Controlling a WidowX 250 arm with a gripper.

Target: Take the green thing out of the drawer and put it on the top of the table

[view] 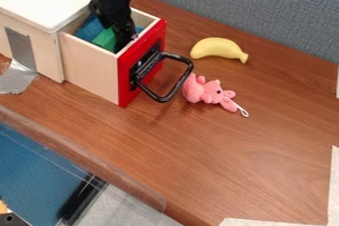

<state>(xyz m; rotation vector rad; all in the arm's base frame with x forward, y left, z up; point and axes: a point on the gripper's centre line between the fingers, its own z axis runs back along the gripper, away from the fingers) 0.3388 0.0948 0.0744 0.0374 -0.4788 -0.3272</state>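
The black gripper [120,34] hangs down inside the open wooden drawer [92,66], which has a red front and a black handle. A green thing [104,38] lies in the drawer just left of the gripper and partly behind it. Whether the two touch, I cannot tell. The brown wooden table top [225,155] spreads out in front of the drawer and to its right.
Blue material [90,28] lies in the drawer too. Right of the drawer are a yellow banana [218,48] and a pink plush toy [206,91]. The white-topped cabinet [39,2] stands at upper left, and a grey partition [245,7] borders the table's back.
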